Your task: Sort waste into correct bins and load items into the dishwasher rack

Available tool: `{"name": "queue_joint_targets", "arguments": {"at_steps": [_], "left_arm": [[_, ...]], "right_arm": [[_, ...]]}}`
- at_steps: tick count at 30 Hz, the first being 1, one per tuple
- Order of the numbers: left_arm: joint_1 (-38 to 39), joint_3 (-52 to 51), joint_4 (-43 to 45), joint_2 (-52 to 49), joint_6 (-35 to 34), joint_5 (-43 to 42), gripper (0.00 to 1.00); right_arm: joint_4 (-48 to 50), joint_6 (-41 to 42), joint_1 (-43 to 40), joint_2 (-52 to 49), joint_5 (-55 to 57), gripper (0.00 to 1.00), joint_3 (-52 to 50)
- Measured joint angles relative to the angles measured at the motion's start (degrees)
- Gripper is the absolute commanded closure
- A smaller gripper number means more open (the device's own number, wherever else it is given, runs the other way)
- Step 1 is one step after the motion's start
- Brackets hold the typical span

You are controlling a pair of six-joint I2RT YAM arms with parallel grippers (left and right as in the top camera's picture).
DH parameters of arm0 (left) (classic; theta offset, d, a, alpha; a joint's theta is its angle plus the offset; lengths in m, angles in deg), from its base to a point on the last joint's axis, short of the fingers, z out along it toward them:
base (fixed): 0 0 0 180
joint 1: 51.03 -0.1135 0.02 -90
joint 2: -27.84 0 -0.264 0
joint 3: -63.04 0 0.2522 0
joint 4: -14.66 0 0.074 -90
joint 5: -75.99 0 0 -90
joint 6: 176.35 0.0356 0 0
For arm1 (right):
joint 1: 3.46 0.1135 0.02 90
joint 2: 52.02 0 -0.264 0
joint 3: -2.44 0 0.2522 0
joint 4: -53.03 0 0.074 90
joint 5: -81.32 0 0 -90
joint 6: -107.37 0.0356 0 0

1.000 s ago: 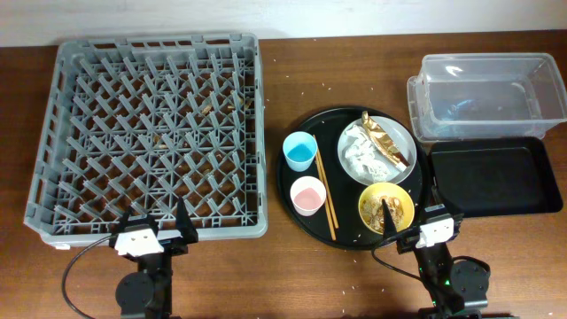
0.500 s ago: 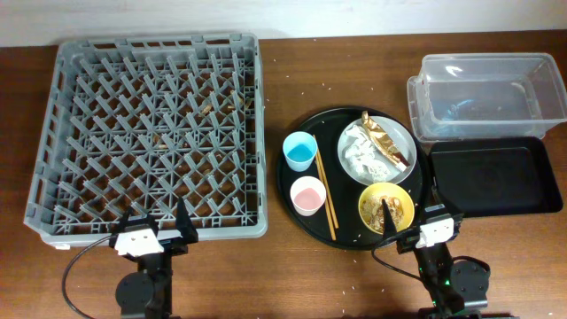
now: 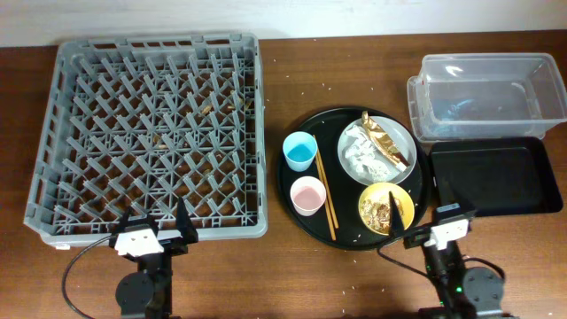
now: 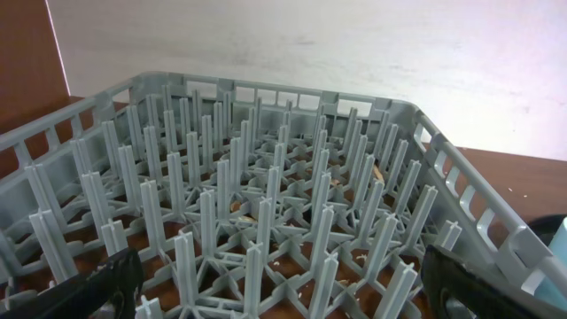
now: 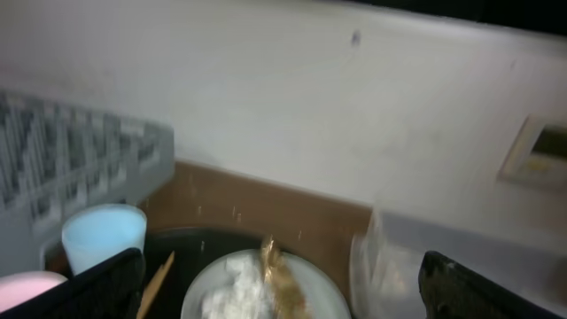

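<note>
The grey dishwasher rack (image 3: 151,133) fills the left of the table and the left wrist view (image 4: 266,177). A round black tray (image 3: 347,232) holds the pale grey plate (image 3: 400,133) with the white napkin (image 3: 359,152) and brown-gold wrapper (image 3: 390,142), the blue cup (image 3: 300,151), pink cup (image 3: 307,195), chopsticks (image 3: 325,190) and yellow bowl (image 3: 385,209) with food scraps. My left gripper (image 3: 154,220) is open and empty at the rack's front edge. My right gripper (image 3: 423,217) is open and empty, over the bowl's right edge. The blurred right wrist view shows the plate (image 5: 328,292) and blue cup (image 5: 102,235).
The clear tub (image 3: 485,96) stands at the back right, with the shallow black rectangular tray (image 3: 494,180) in front of it. Rice grains and crumbs lie scattered on the brown table (image 3: 275,266) and inside the rack.
My right gripper has risen, and its finger still covers the right part of the yellow bowl. The left arm has not moved.
</note>
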Motion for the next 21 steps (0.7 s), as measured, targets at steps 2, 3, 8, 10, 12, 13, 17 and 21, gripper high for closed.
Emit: {"name": "queue_joint_targets", "arguments": {"at_steps": [2, 3, 8, 10, 12, 13, 17, 21], "left_arm": [[0.02, 0.00, 0.00, 0.15, 0.00, -0.15, 0.01], [0.00, 0.00, -0.09, 0.09, 0.02, -0.22, 0.01], [0.02, -0.02, 0.09, 0.15, 0.20, -0.39, 0.01], [0.02, -0.02, -0.07, 0.17, 0.22, -0.39, 0.01], [0.02, -0.02, 0.00, 0.11, 0.22, -0.42, 0.01], [0.02, -0.02, -0.09, 0.13, 0.22, -0.42, 0.01], [0.02, -0.02, -0.09, 0.17, 0.22, -0.42, 0.01], [0.02, -0.02, -0.09, 0.17, 0.22, -0.42, 0.01]], "right_arm": [[-1.90, 0.02, 0.00, -9.51, -0.31, 0.02, 12.20], [-5.40, 0.02, 0.00, -14.12, -1.14, 0.02, 17.20], [-38.38, 0.04, -0.02, -60.19, -9.64, 0.02, 62.55], [-51.52, 0.07, -0.02, -77.37, -10.05, 0.02, 77.59], [-51.08, 0.04, -0.02, -87.54, -10.27, 0.02, 81.77], [-50.69, 0.00, -0.02, -91.65, -10.32, 0.05, 82.12], [-51.52, -6.19, 0.00, -106.29, -4.52, 0.07, 82.34], [-51.63, -6.88, 0.00, -115.16, 0.48, 0.04, 82.31]]}}
